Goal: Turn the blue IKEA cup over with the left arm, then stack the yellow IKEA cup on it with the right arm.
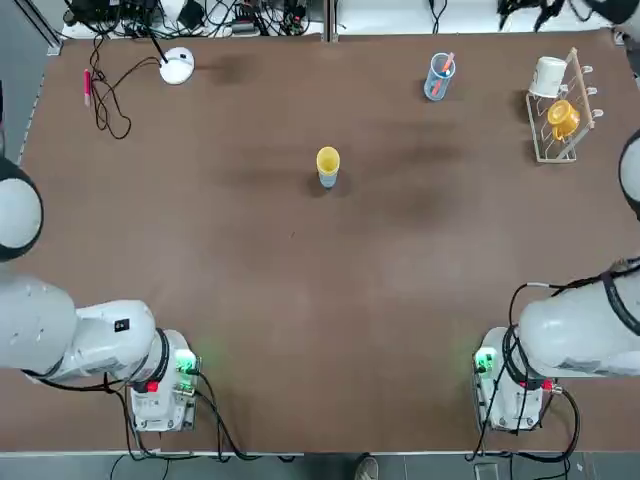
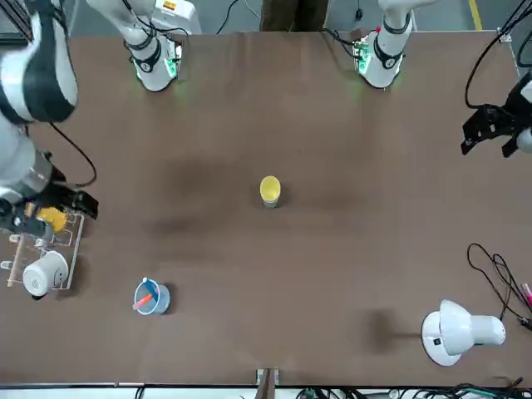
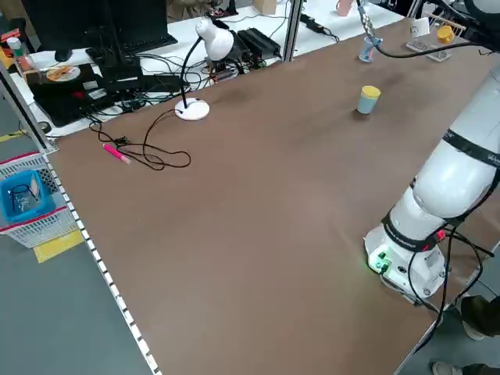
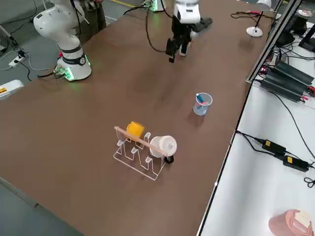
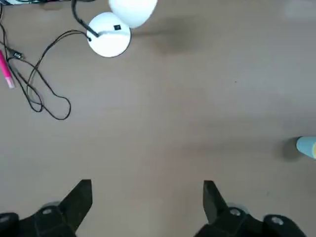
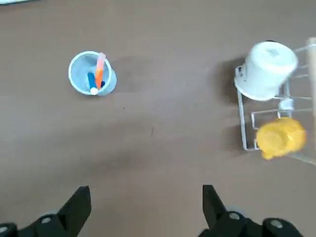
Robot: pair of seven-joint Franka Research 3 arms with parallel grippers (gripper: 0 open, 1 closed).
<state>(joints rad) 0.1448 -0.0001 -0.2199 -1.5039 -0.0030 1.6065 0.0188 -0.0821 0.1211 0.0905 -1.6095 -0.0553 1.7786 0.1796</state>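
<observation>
Yellow IKEA cup stacked on blue IKEA cup near the centre of the worktop, so both steps look done. Left end effector raised over its own side, fingers spread, holding nothing. Right end effector near the mug rack, also spread and empty. Probably light, stiff, smooth plastic; best taken across the tapered wall, gently, as the stack may tip
</observation>
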